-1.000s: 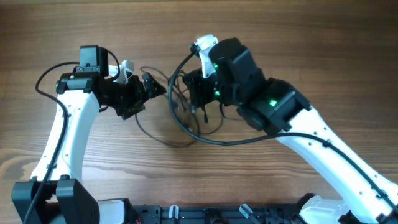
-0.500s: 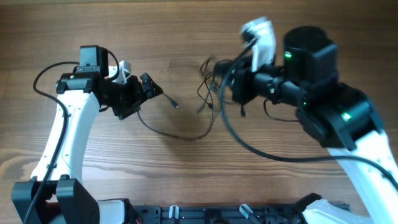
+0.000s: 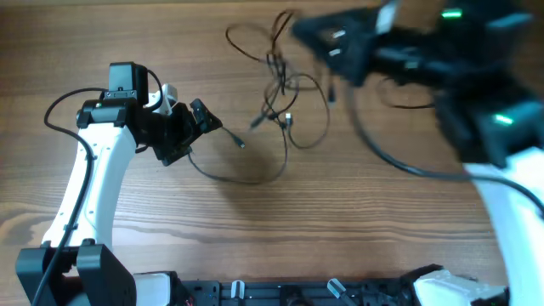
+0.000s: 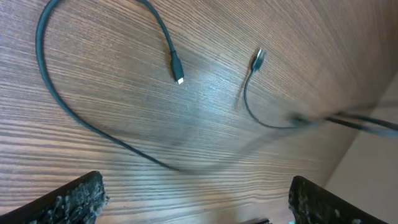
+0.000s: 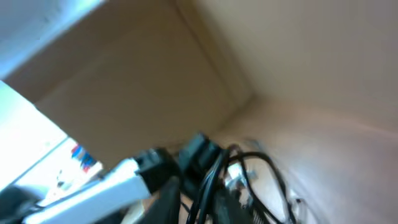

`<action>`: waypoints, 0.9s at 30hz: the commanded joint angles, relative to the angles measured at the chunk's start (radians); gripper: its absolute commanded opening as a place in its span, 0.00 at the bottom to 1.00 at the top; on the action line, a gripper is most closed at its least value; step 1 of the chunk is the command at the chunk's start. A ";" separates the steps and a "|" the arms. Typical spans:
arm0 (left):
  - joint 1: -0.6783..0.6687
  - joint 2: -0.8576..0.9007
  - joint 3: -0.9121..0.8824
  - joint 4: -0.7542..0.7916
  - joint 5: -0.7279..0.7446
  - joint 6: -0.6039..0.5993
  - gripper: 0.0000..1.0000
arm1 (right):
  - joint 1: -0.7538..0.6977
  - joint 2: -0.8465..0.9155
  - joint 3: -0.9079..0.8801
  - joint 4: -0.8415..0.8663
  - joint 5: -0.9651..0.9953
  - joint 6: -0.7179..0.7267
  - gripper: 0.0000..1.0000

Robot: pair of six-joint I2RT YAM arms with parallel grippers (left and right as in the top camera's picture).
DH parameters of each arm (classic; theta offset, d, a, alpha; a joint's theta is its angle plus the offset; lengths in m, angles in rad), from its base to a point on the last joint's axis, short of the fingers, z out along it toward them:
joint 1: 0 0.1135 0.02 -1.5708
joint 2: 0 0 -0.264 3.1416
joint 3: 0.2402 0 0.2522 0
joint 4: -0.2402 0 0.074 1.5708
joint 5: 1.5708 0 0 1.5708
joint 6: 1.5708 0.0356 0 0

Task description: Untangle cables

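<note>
While the cables (image 3: 280,89) sit bunched at twelve o'clock, one strand (image 3: 242,178) trailing loose toward centre, you're likely partway; most untangling is left. Your left gripper (image 3: 195,134), nine o'clock, gapes wide and empty; your right gripper (image 3: 336,47), one o'clock, is too blurred to tell.

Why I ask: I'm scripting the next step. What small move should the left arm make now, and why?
Probably lower the open left gripper onto the loose strand just behind its free plug and close. That strand lies flat beneath it yet seems to run on into the bunch at the blurred right gripper; pinning it should let the right arm draw it out.
</note>
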 commanded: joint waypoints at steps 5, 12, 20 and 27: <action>0.002 -0.003 0.000 0.014 -0.006 -0.010 0.98 | -0.009 0.002 -0.030 -0.474 0.624 0.007 0.04; 0.002 -0.003 0.000 0.014 -0.006 -0.010 1.00 | -0.009 0.105 -0.094 -0.602 0.855 -0.021 0.59; 0.002 -0.003 0.000 0.013 -0.006 -0.009 1.00 | -0.024 0.100 -0.092 -0.647 0.985 0.008 1.00; 0.002 -0.003 0.000 0.018 -0.006 -0.010 1.00 | -0.021 0.164 -0.114 -0.671 0.434 -0.219 1.00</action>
